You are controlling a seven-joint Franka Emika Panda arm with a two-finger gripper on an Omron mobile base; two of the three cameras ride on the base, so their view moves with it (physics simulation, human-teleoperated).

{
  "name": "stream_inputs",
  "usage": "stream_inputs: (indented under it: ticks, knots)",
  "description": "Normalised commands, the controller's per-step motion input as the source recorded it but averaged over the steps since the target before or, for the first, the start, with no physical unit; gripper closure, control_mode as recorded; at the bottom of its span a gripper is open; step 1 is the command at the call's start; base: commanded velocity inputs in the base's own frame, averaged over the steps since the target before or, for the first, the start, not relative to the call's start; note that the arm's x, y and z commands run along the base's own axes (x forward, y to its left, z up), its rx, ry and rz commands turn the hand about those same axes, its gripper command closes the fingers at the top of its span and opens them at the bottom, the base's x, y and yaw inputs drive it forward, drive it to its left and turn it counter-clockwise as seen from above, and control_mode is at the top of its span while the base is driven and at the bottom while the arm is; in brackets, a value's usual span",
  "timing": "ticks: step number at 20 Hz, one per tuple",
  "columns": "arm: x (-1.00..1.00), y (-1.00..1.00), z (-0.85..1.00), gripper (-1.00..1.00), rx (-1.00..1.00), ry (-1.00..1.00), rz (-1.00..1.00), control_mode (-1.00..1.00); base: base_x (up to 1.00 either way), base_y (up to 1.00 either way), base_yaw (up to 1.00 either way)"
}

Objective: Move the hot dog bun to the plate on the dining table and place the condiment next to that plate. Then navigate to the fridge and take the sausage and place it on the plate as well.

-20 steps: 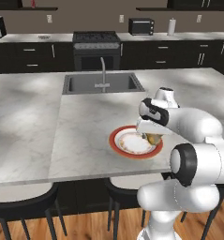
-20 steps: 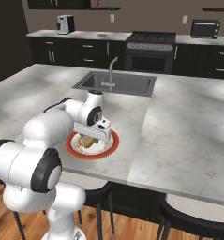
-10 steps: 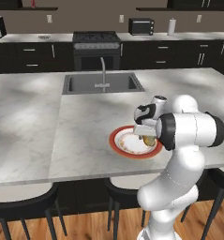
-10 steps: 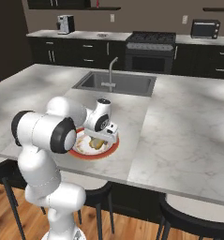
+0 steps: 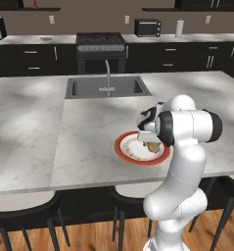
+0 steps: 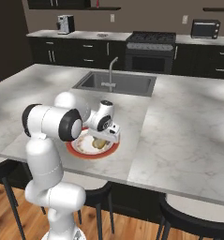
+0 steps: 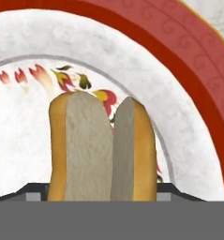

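My gripper (image 5: 152, 145) hangs low over the plate (image 5: 124, 142), which sits on the dining table (image 5: 89, 122) on the near side of the sink (image 5: 106, 87), close to the table's front edge. The hot dog bun (image 7: 102, 149) is on the plate, toward the side nearest my arm; from the hand camera its split faces up, two tan halves with pale cut faces, standing between my finger tips over the plate's white centre and its red flower pattern. The bun fills the gap between my fingers, so I cannot tell whether they clamp it or stand free of it. From the right base camera the bun (image 6: 99, 142) shows just under my hand.
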Motion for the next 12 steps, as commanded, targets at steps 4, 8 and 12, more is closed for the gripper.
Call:
stream_inputs:
  ticks: [4,8,12]
  knots:
    - [0.00,-0.17,0.05,-1.00,-0.03,-0.01,0.00,-1.00,0.00,0.00,0.00]
    - [-0.07,0.00,0.66,-1.00,-0.07,-0.02,0.00,-1.00,0.00,0.00,0.00]
    - [0.00,0.03,0.86,-1.00,-0.10,0.00,0.00,-1.00,0.00,0.00,0.00]
